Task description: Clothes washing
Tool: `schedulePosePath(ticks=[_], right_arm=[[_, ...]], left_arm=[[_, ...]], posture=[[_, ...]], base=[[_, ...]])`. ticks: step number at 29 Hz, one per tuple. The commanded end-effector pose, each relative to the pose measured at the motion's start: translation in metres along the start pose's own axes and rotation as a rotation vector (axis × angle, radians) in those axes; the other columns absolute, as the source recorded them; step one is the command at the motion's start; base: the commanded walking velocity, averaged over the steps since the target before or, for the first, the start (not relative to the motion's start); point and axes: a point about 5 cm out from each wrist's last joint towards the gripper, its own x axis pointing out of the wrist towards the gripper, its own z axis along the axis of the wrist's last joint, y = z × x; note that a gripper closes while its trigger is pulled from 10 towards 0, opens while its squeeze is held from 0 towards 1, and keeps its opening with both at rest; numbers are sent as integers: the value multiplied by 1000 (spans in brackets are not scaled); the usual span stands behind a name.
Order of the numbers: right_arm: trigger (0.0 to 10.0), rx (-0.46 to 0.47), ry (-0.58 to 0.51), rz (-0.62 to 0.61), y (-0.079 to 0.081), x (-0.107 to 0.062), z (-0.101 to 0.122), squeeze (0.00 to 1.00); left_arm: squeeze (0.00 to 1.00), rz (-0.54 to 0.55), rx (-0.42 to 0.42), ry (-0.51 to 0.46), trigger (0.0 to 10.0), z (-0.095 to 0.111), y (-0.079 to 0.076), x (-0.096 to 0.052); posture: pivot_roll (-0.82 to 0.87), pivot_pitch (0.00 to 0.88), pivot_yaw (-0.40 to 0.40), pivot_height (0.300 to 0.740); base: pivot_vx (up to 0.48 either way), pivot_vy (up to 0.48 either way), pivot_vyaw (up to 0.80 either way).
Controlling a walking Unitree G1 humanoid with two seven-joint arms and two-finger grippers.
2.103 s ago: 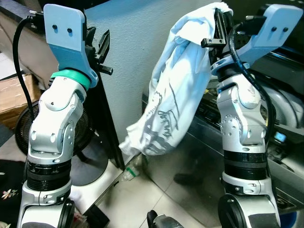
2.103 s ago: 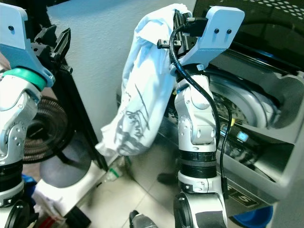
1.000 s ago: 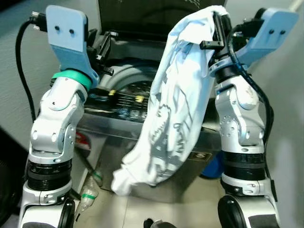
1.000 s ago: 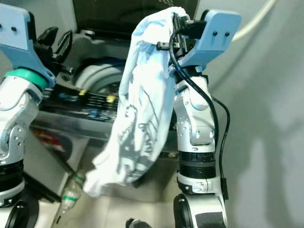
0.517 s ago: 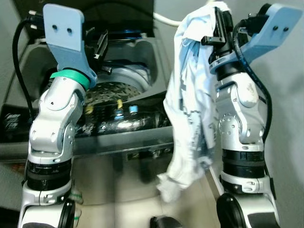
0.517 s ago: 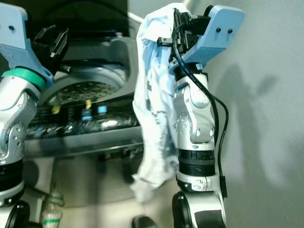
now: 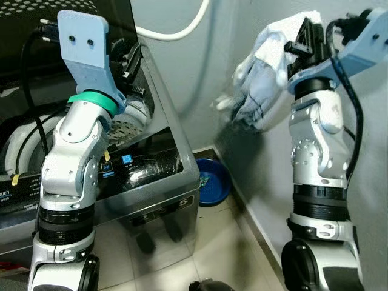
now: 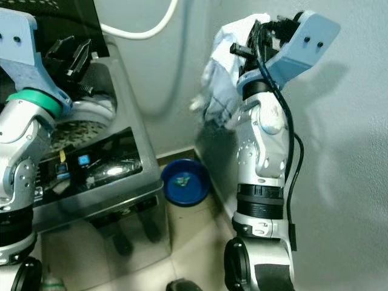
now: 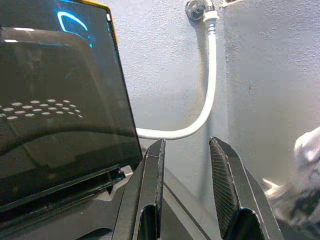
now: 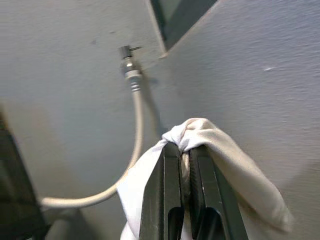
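A white T-shirt (image 7: 260, 91) with a grey print hangs bunched and blurred from my right gripper (image 7: 306, 37), which is shut on its top fold high on the right, close to the grey wall. In the right wrist view the cloth (image 10: 220, 150) is pinched between the two black fingers (image 10: 170, 180). The top-loading washing machine (image 7: 157, 176) stands at lower left with its dark lid (image 9: 50, 100) up and the perforated drum (image 7: 118, 126) showing. My left gripper (image 7: 130, 56) is raised above the washer's right edge, open and empty.
A white hose (image 7: 179, 29) runs from a wall tap (image 9: 197, 9) down behind the washer. A blue basin (image 7: 209, 182) sits on the tiled floor in the corner between washer and wall. The wall stands close beside my right arm.
The view has swung to the right, so the washer now sits at the left. The hanging shirt has swung up and away from the washer, toward the wall, still held.
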Motion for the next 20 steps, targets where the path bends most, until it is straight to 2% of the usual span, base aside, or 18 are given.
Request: schedulePosePath(ticks=[1,13,20], right_arm=[[10000,-1,-20,31,7,-1,3,0],[10000,-4,-14,62,11,-1,1,0],[10000,-4,-10,72,13,-2,0,0]], left_arm=[[0,7,-5,2,10000,0,2,-2],[0,11,-2,1,10000,0,2,-1],[0,14,8,0,10000,-1,2,-1]], posture=[[63,0,51,740],[61,0,50,740],[63,0,50,740]], base=[[0,480,0],[0,452,0],[0,0,0]])
